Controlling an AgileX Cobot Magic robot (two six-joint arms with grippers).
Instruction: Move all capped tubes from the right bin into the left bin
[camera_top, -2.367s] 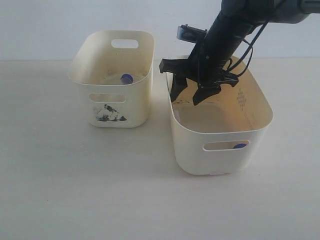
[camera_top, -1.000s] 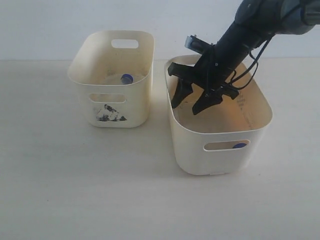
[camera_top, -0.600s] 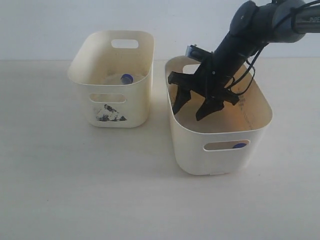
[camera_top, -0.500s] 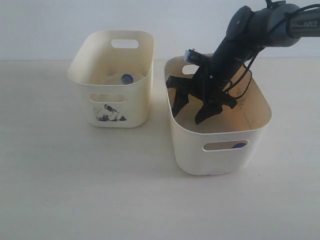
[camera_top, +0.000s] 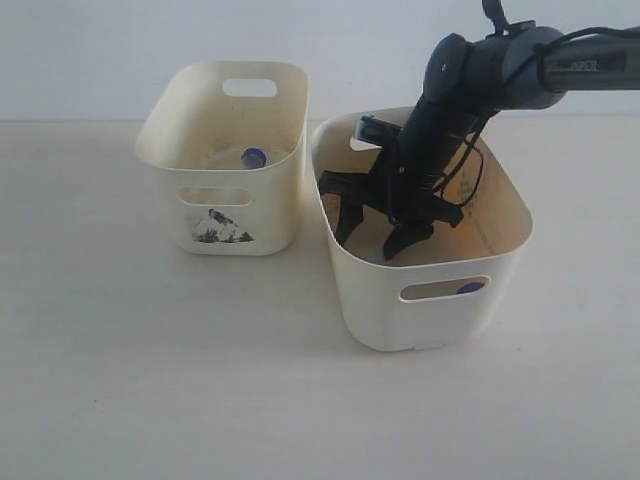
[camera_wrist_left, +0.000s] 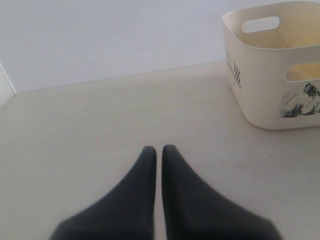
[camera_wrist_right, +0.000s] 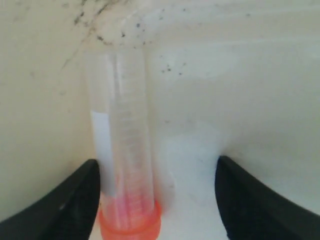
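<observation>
My right gripper (camera_top: 372, 228) reaches down inside the larger plain right bin (camera_top: 432, 290), jaws wide open. In the right wrist view a clear tube with an orange-red cap (camera_wrist_right: 125, 165) lies on the bin floor along the wall, between my open fingers (camera_wrist_right: 240, 205) and close to one of them, untouched. A dark blue cap (camera_top: 470, 288) shows through the right bin's front handle slot. The smaller left bin (camera_top: 225, 215), with its dark printed picture, holds a blue-capped tube (camera_top: 253, 157). My left gripper (camera_wrist_left: 156, 149) hovers shut over bare table, away from the left bin (camera_wrist_left: 260, 85).
The two bins stand side by side on a pale tabletop (camera_top: 150, 370) with a white wall behind. The right arm (camera_top: 480, 80) slants in from the upper right over the right bin's rim.
My right gripper has sunk deeper into the right bin, staying open. The right bin has shifted a little to the left, toward the left bin.
</observation>
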